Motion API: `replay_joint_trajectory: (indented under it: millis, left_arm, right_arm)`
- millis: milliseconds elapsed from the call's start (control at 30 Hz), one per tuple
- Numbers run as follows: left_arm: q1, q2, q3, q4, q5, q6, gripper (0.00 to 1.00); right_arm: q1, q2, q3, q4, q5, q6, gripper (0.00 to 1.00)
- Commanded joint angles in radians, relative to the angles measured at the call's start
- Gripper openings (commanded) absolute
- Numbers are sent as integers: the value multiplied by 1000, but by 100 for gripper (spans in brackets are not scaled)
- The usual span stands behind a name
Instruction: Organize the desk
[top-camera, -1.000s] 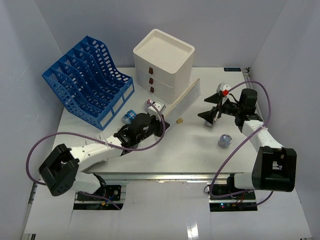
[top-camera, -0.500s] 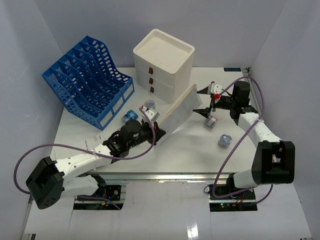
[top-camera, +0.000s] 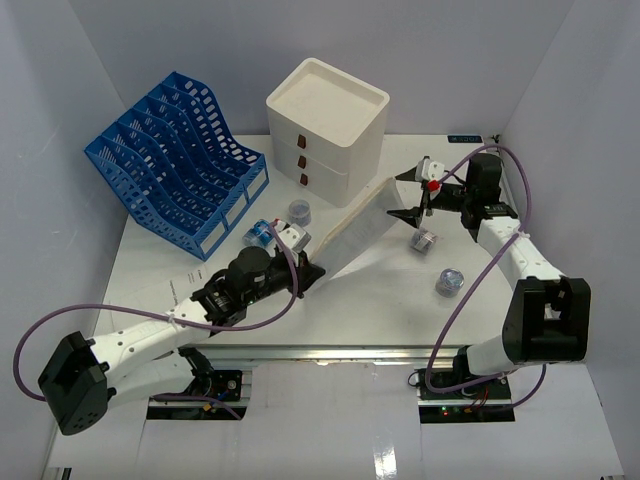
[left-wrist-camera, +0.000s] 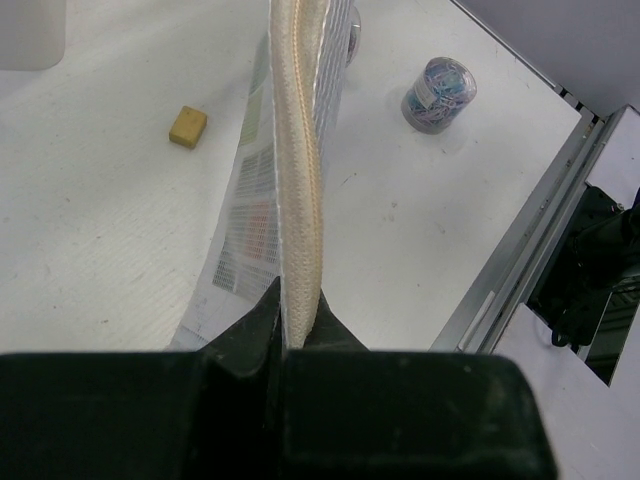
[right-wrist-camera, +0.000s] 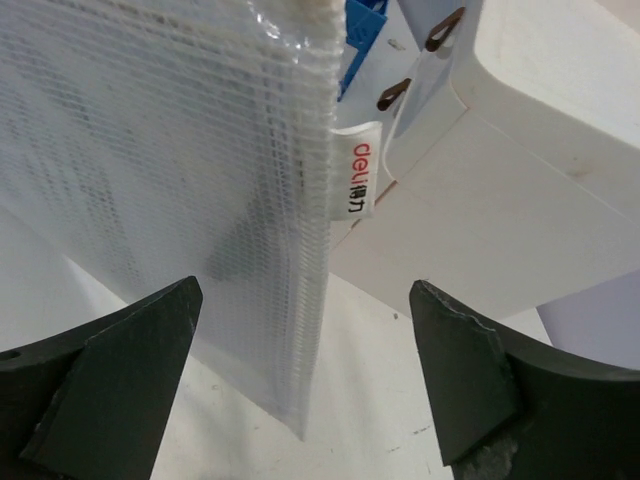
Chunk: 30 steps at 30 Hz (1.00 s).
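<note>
The desk (top-camera: 380, 305) spreads beneath both my arms, its metal rail along the near edge. My left gripper (left-wrist-camera: 285, 310) is clamped on the cream zip edge of a mesh pouch (top-camera: 355, 228), held on edge and tilted, running from mid-desk toward the far edge. A tan eraser (left-wrist-camera: 187, 126) lies beside the pouch. A clip jar (top-camera: 449, 281) stands toward the right edge. My right gripper (right-wrist-camera: 300, 335) faces the pouch's far end, fingers wide apart; contact cannot be confirmed. A white drawer box (top-camera: 325, 125) sits at the far edge and a blue file rack (top-camera: 175, 160) at the far left corner.
</note>
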Motion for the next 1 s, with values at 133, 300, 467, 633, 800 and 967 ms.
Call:
replay_joint_trajectory:
  millis: [133,300,467,633,800,967]
  left_arm:
    - [3,-52,-17,63,31,7,0]
    - [1,-49,-19,78,32,6,0]
    - [3,-52,-30,88,18,3,0]
    - [2,-50,-35,83,-21,5,15]
    - [3,-24,-17,74,-22,43,66]
    - [1,48,70,34,16,152,81]
  right_arm:
    - [25,49,155,-495,-187,-424,69]
    - [67,103,253,-855,-177,-714,51]
    - [86,79,224,-898,-138,-754,35]
    - [86,34,205,-872,-87,-669,10]
    - [86,-47,129,-787,-65,-583,8]
    - [87,-120,100,-774,-58,-545,8]
